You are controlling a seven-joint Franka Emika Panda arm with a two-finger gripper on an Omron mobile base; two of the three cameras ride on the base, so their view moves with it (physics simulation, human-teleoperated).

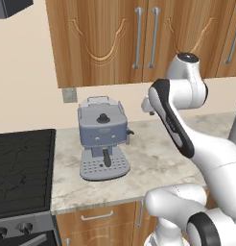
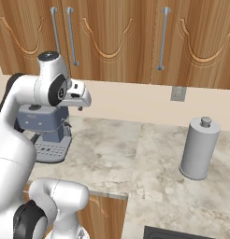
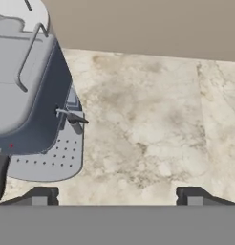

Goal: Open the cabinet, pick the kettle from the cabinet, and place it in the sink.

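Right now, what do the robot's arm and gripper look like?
The arm is glossy white, built of rounded, tube-like links, with black bands at the joints and a dark cap on the upper joint. No cables are visible. The gripper has a white body and two small dark, blocky finger tips with pale grey faces.

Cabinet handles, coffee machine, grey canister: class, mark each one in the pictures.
cabinet handles (image 1: 137, 37): left base view, left silver bar.
coffee machine (image 1: 103, 129): left base view, blue front panel.
grey canister (image 2: 199, 151): right base view, cylinder wall.
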